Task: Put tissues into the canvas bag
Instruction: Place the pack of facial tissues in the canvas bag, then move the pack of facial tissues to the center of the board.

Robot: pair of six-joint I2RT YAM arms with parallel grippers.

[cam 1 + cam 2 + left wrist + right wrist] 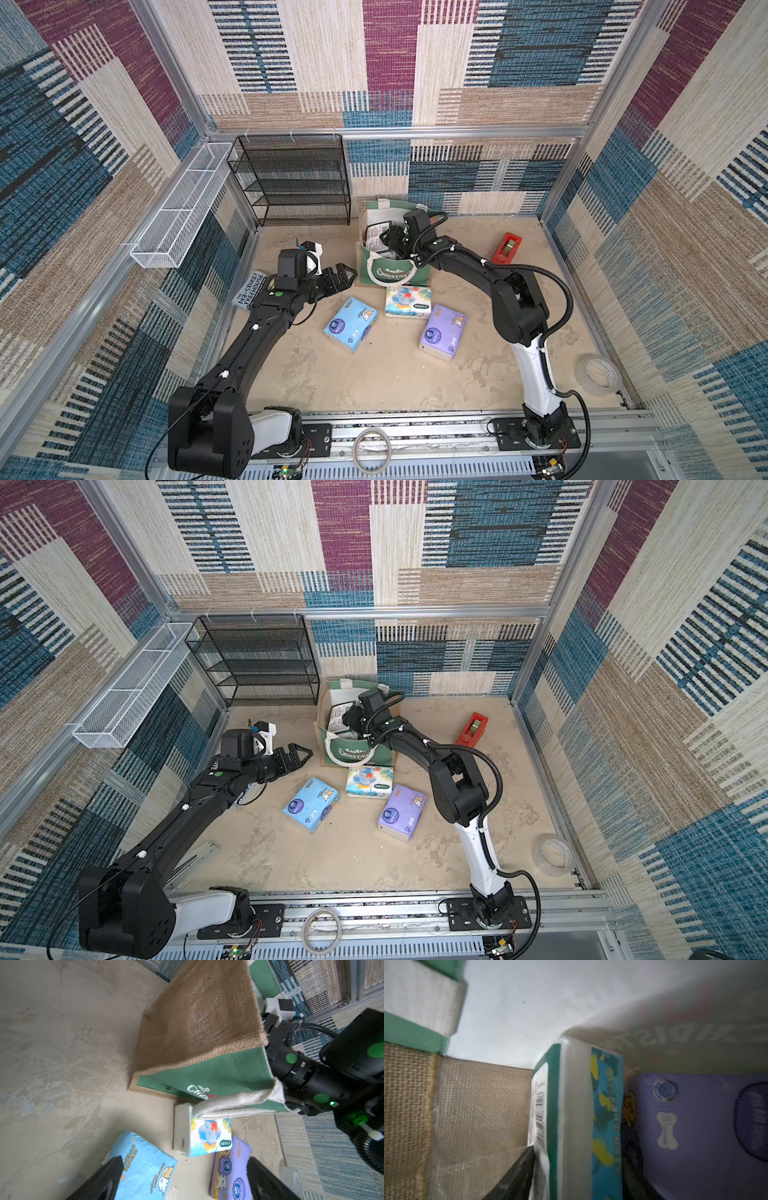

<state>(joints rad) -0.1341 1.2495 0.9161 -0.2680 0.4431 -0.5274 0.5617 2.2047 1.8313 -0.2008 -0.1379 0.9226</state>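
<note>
A robotics lab test cell: silver aluminium frame bars (415,132) box in a sandy beige tabletop (395,382), patchwork carpet-tile walls (390,50) line every side, and the black-and-white left arm (266,332) and right arm (534,374) are bolted to a slotted metal rail (440,434) along the front edge.

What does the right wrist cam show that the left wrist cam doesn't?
Right wrist only: inside of the bag, with a blue-patterned pack between the right gripper's fingers and a lilac pack beside it.
Left wrist only: the bag's green front from outside, the light blue pack, elephant pack and second lilac pack outside on the table, and the open left gripper.
Both: the bag's jute side and white handle.
</note>
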